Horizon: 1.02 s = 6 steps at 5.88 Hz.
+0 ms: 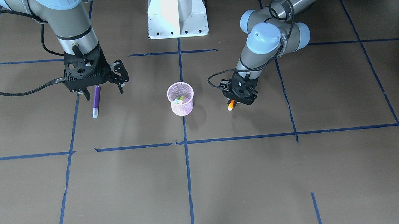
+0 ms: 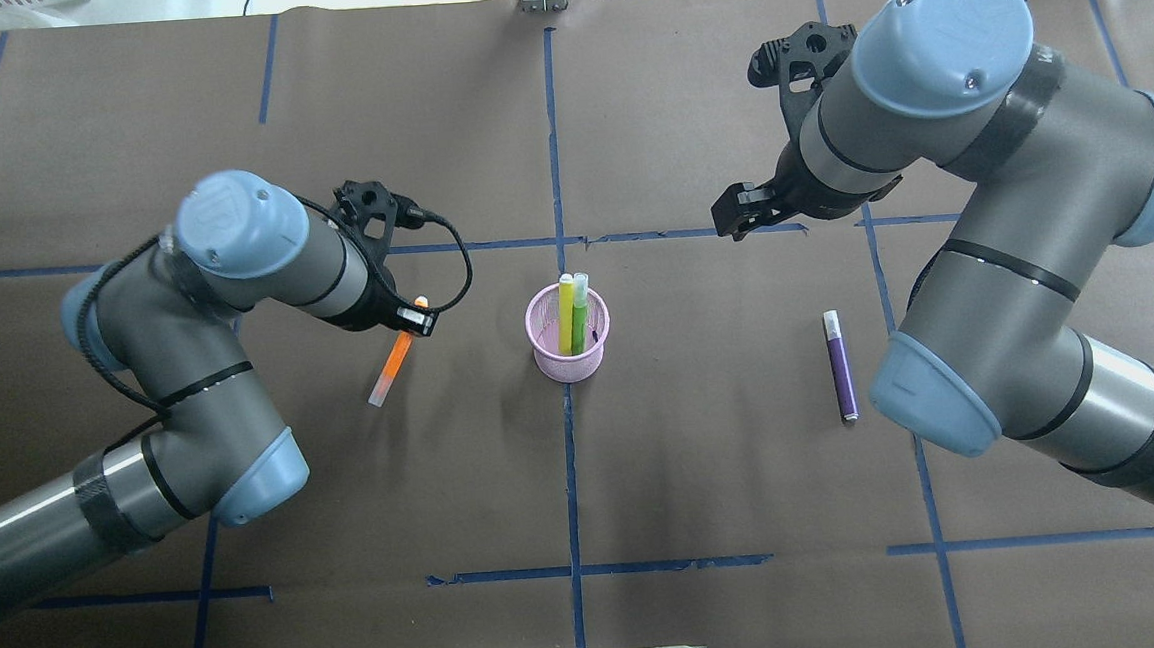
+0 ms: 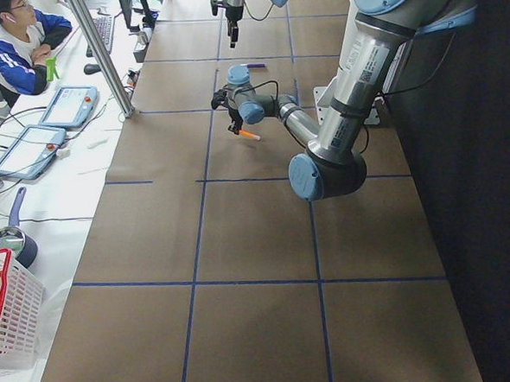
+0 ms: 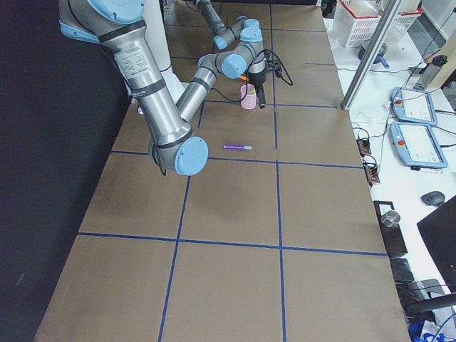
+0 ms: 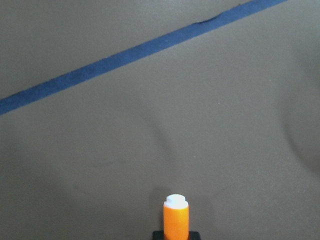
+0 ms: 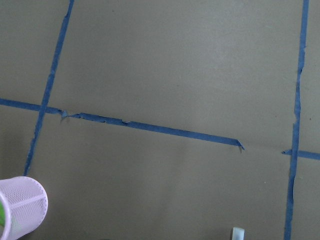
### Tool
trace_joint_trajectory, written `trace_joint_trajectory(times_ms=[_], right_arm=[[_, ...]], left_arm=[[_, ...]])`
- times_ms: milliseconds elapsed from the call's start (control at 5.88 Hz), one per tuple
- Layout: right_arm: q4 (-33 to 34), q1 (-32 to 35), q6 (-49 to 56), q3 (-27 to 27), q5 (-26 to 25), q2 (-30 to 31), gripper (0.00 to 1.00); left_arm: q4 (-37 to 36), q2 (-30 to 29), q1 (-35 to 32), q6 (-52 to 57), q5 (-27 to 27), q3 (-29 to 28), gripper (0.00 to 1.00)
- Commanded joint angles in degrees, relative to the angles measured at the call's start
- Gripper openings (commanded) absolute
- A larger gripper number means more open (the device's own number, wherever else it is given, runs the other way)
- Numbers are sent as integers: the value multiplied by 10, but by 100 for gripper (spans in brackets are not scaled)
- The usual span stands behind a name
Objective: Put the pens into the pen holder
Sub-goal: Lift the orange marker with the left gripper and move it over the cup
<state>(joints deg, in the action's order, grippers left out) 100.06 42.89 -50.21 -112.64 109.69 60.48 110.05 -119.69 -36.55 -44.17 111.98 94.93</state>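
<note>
A: Closest to the robot?
B: A purple pen [image 2: 840, 368], flat on the brown papery worktop [image 2: 707, 476], over on the robot's right. Long and thin like a stick. Laid near-to-far, pale cap end pointing away from the robot.
A: And the right hand [image 1: 104, 93]?
B: Hanging up above the worktop by that pen. Black fingers spread wide, nothing between them.
A: Next one out?
B: An orange pen [image 2: 397, 360], on the robot's left. Slanted: see-through cap end toward the robot, orange end pointing away and a bit toward the middle. Pinched near that orange end by the left hand [image 1: 237, 97]. Touching the worktop or lifted? Hard to tell.
A: Then the pen holder [image 2: 565, 365]?
B: In the middle, between those two pens, right on a blue tape line [image 2: 570, 465]. Round, pink, made of fine wire mesh, standing up straight. Inside, a yellow pen [image 2: 567, 320] and a green pen [image 2: 580, 319], both on end, pale caps up, poking out over the rim.
</note>
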Motion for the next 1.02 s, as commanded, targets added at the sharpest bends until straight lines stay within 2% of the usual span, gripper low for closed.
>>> trace_joint_trajectory(times_ms=[0, 170, 340, 510, 851], right_arm=[[-1, 18, 0, -1, 46, 16, 100], [-4, 18, 0, -1, 46, 24, 100], [-5, 18, 0, -1, 46, 24, 100], [-5, 18, 0, -1, 46, 24, 100], [-5, 19, 1, -1, 44, 25, 100]], left_arm=[[27, 2, -29, 0, -2, 86, 0], [121, 4, -34, -13, -9, 99, 0], [255, 22, -28, -75, -49, 87, 0], [385, 22, -26, -79, -79, 49, 0], [577, 5, -13, -86, -124, -51, 0]])
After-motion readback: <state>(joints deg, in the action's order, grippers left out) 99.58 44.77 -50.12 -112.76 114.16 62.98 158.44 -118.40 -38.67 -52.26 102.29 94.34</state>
